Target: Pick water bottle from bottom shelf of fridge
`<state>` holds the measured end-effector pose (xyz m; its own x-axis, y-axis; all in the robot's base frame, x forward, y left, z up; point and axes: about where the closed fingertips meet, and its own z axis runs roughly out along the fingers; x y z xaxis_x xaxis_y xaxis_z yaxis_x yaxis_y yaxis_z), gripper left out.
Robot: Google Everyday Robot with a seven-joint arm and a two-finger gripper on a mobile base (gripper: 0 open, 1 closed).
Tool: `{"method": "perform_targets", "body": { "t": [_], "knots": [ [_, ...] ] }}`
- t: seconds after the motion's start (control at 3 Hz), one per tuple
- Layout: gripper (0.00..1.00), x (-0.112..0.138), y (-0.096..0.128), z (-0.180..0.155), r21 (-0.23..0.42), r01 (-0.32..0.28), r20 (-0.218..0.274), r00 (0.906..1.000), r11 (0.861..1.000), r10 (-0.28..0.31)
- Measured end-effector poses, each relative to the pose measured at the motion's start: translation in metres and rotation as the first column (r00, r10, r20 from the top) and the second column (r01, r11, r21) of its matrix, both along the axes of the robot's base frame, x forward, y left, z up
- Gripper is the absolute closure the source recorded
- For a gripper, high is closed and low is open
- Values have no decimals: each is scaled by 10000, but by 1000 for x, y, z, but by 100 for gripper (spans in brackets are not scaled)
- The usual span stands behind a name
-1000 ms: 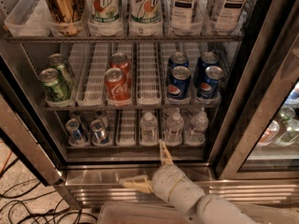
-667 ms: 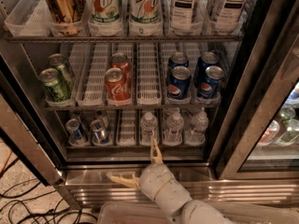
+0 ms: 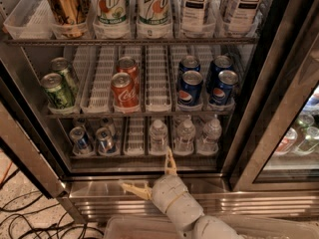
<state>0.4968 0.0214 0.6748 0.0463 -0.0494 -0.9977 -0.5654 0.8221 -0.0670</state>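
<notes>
Arm (image 3: 179, 208) rises from lower edge, wrist angled up-left, in front of fridge (image 3: 94, 195) sill. Claw (image 3: 151, 176) spread wide, empty: one finger (image 3: 170, 162) upright, other pointing left. Upright tip just below front of bottom shelf (image 3: 134, 137), under water bottle (image 3: 158, 135), leftmost of three, upright, untouched. Versus earlier frame: claw shifted slightly right; bottles unmoved.
</notes>
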Motion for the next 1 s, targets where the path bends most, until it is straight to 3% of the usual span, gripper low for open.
{"method": "perform_targets", "body": {
  "t": [0.67, 1.0],
  "knots": [
    [0, 13, -30, -21, 721, 914, -347, 9954, 9932, -890],
    [0, 20, -54, -30, 565, 1027, -290, 9944, 9931, -1012]
  ]
}}
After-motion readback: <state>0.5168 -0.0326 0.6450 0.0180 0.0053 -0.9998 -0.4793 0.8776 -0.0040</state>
